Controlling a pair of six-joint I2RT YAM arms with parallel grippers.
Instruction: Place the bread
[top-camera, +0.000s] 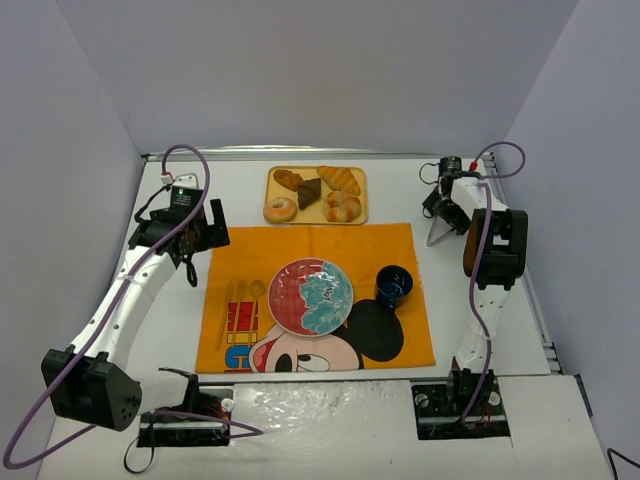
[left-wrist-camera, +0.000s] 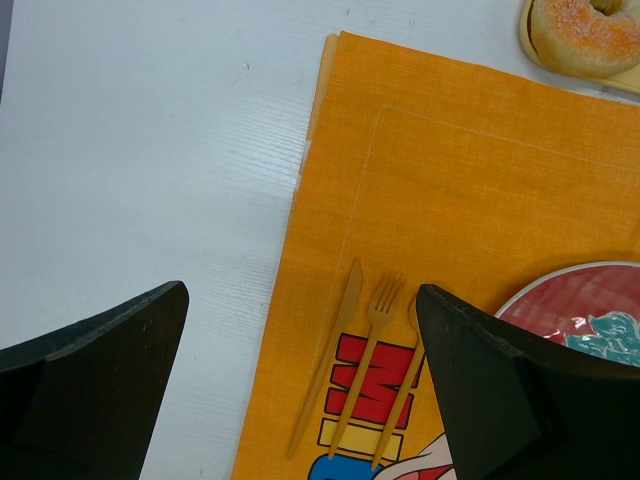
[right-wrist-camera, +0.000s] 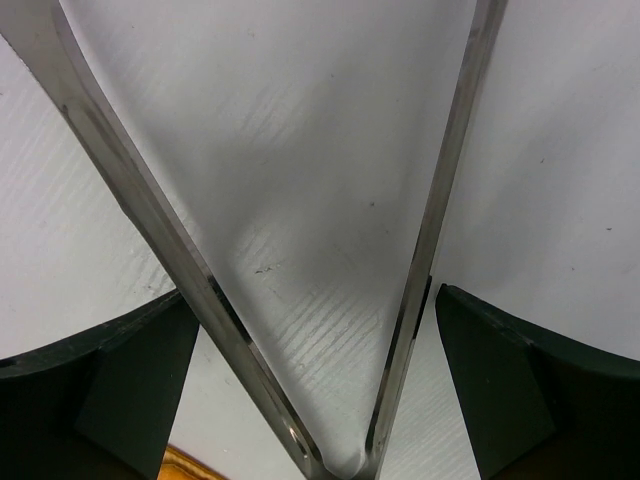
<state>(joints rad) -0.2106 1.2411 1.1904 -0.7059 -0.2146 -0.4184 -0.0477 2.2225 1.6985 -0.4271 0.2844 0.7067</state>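
Observation:
Several breads lie on a wooden tray (top-camera: 361, 196) at the back: a sugared donut (top-camera: 280, 209), a croissant (top-camera: 340, 179), a dark chocolate piece (top-camera: 309, 192) and a bun (top-camera: 342, 206). The donut also shows in the left wrist view (left-wrist-camera: 585, 30). A red and teal plate (top-camera: 310, 297) sits empty on the orange placemat (top-camera: 300, 245). My left gripper (top-camera: 198, 252) is open and empty above the mat's left edge (left-wrist-camera: 300, 292). My right gripper (top-camera: 445, 222) is open around metal tongs (right-wrist-camera: 420, 200), right of the tray; the tongs' arms are spread wide (top-camera: 438, 233).
A dark blue cup (top-camera: 393, 284) stands right of the plate. A wooden knife, fork (left-wrist-camera: 365, 370) and spoon lie on the mat left of the plate (left-wrist-camera: 560, 300). Grey walls close in the table on three sides.

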